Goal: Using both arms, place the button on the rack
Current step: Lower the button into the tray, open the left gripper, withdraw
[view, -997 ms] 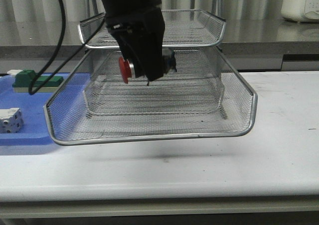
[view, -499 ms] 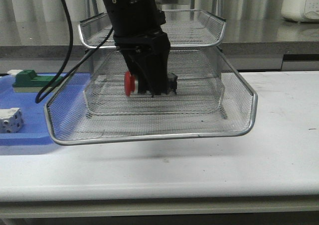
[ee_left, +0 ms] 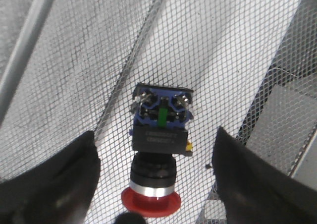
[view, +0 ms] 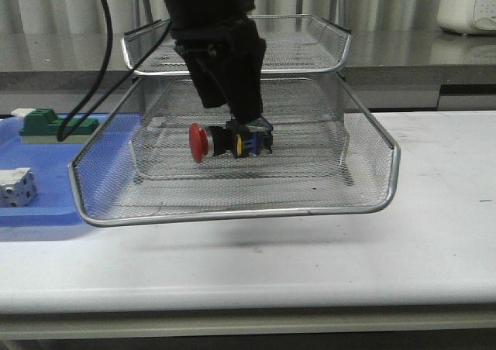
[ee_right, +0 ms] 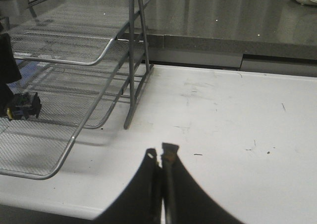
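Observation:
The button (view: 223, 142) lies on its side on the mesh of the rack (view: 232, 213), below the top tier, with its red cap to the left. My left gripper (view: 232, 111) is open just above it and does not touch it. In the left wrist view the button (ee_left: 159, 140) rests on the mesh between the two spread fingers (ee_left: 54, 184), clear of both. My right gripper (ee_right: 161, 153) is shut and empty over the white table, to the right of the rack (ee_right: 99, 60). The button's rear block (ee_right: 22, 106) shows there too.
A flat blue tray (view: 46, 207) at the left holds a green-and-white block (view: 46, 125) and a white cube-like part (view: 15, 187). A grey counter runs behind the table, with a white appliance (view: 469, 5) at the far right. The left arm's cable (view: 93, 79) hangs beside the rack.
My left gripper came down into the rack with the button, then opened and rose a little. The button now lies on the mesh, let go.

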